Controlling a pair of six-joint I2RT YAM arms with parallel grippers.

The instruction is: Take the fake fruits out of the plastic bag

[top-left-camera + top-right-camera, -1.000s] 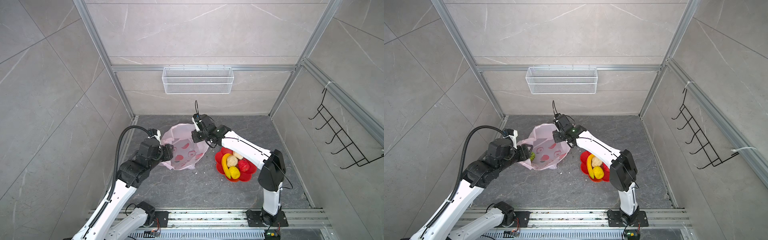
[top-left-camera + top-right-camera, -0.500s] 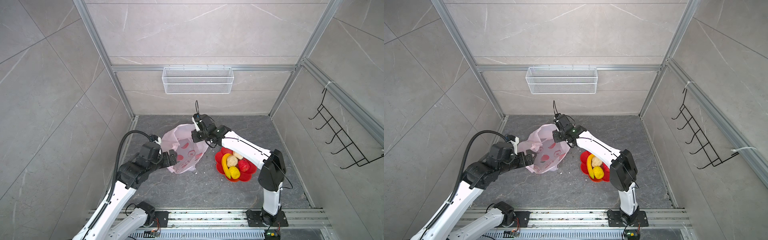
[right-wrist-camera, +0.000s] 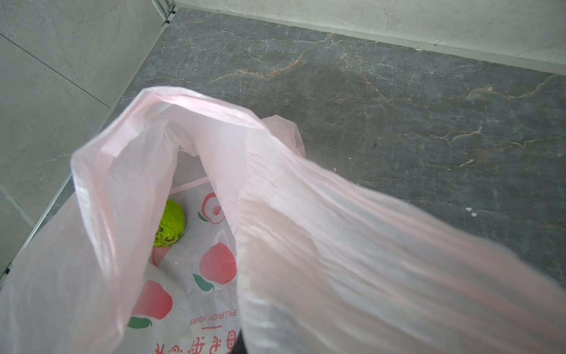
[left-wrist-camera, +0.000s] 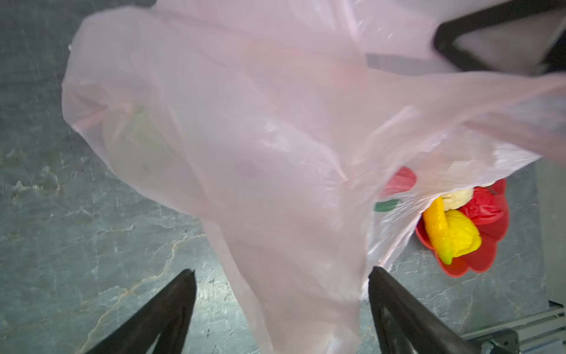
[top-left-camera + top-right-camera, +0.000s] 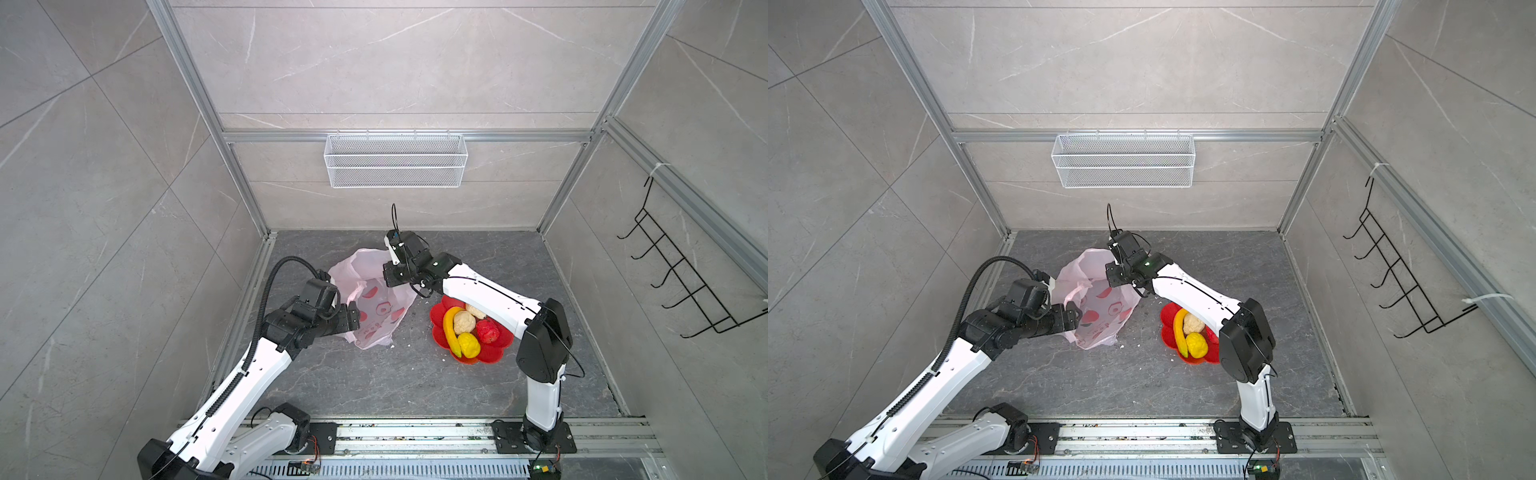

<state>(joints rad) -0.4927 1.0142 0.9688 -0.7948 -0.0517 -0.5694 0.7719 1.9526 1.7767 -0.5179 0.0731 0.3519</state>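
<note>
The pale-pink plastic bag (image 5: 376, 305) (image 5: 1100, 309) lies on the grey floor, with one side lifted. My right gripper (image 5: 390, 277) is shut on the plastic bag's upper edge and holds it up; the film covers its fingers in the right wrist view. A bumpy green ball (image 3: 170, 228) lies inside the bag (image 3: 214, 275). My left gripper (image 4: 280, 274) (image 5: 353, 319) is open at the bag's near left side, with loose film hanging between its fingers. The banana (image 5: 451, 334), yellow lumpy fruit (image 5: 468, 345), red fruit (image 5: 487, 331) and beige pieces (image 5: 463, 322) lie outside the bag.
Those fruits sit in a red flower-shaped dish (image 5: 494, 353) right of the bag, partly under my right arm. A white wire basket (image 5: 395, 166) hangs on the back wall and a black hook rack (image 5: 681, 282) on the right wall. Walls close in on three sides.
My left gripper has moved lower at the bag, and its jaws stand wider. The bag has sagged and shifted with it. The right gripper has stayed put.
</note>
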